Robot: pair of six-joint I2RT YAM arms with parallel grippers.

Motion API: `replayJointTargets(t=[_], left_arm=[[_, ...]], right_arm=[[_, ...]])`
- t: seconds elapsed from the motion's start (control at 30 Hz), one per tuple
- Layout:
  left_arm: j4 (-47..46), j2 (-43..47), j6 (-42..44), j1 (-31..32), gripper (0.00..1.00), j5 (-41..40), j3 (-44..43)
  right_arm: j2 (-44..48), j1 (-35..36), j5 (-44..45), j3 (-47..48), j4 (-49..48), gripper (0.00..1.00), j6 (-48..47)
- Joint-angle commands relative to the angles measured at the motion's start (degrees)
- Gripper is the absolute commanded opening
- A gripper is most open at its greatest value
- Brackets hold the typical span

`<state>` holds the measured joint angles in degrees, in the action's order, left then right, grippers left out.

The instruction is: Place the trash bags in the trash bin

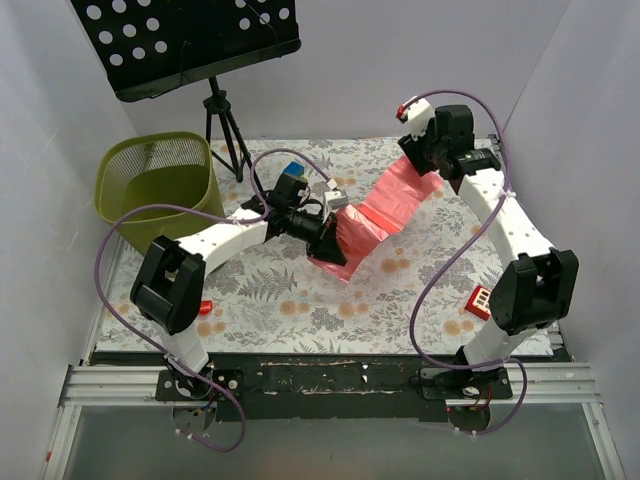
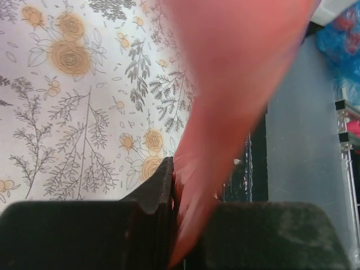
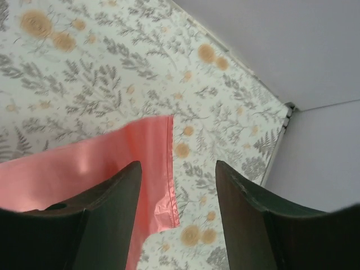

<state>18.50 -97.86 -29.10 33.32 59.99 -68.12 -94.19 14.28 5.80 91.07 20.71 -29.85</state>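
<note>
**A:** Where is the trash bag (image 1: 385, 205)?

**B:** Up in the air over the floral desk (image 1: 280, 300), drawn into a long pink-red strip. It runs on a slant from about the middle of the desk toward the far right, with a couple of creases across it.

**A:** And the left claw (image 1: 333, 248)?

**B:** It is at the strip's near-left end. Its wrist view shows the two dark fingers (image 2: 152, 191) pressed together with the film pinched between them. The rest of the bag rises away from them as a pink blur.

**A:** What about the right claw (image 3: 177, 169)?

**B:** That one is at the far-right end of the strip, over the bag's corner. In its own camera the fingers stand well apart, with bare desk showing in the gap. The bag's straight edge lies below them, partly hidden behind the finger on the left of that view. I cannot tell whether that finger touches the film.

**A:** Where is the trash bin (image 1: 120, 170)?

**B:** It stands upright at the far-left corner of the desk, olive green with mesh walls, well apart from the bag.

**A:** Is there anything else around?

**B:** A black perforated music stand (image 1: 185, 40) is at the far side, its tripod just right of the bin. A small red block with white squares (image 1: 480, 300) lies near right, beside the right arm. A small red item (image 1: 205, 307) sits near left by the left arm, too small to make out.
</note>
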Motion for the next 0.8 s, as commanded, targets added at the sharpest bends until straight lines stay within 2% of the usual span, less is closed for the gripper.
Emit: replayJointTargets(t=[0.0, 0.1, 0.2, 0.3, 0.4, 0.53, 0.63, 0.77], left_arm=[[19.6, -5.4, 2.7, -0.3, 0.0, -1.7, -11.6], [30.1, -10.8, 3.5, -0.5, 0.0, -2.3, -21.2], [41.1, -17.8, 5.3, -0.7, 0.0, -1.1, -30.2], [50.8, -23.8, 6.3, -1.0, 0.0, 0.7, -38.9], [50.8, -24.4, 4.6, -1.2, 0.0, 2.6, -40.8], [49.1, -23.5, -1.1, -1.5, 0.0, 2.7, -43.8], [46.2, -21.7, -8.3, -1.9, 0.0, 2.0, -44.0], [40.8, -18.4, -18.2, -2.8, 0.0, 3.4, -41.2]], right_arm=[[12.2, -0.1, -5.3, -3.5, 1.3, 0.64, 2.5], [22.1, -0.1, -10.4, -11.9, -3.6, 0.66, -0.6], [28.8, 0.0, -17.4, -15.9, -3.6, 0.67, -4.3], [35.4, 0.5, -32.0, -19.4, -0.9, 0.68, -9.9], [39.5, 5.2, -36.2, -24.3, 1.9, 0.7, -13.9], [42.2, 12.0, -36.2, -29.1, 8.5, 0.73, -28.0], [43.6, 16.4, -34.3, -32.3, 8.4, 0.71, -35.2], [45.4, 21.7, -31.8, -37.1, 2.2, 0.71, -40.9]])
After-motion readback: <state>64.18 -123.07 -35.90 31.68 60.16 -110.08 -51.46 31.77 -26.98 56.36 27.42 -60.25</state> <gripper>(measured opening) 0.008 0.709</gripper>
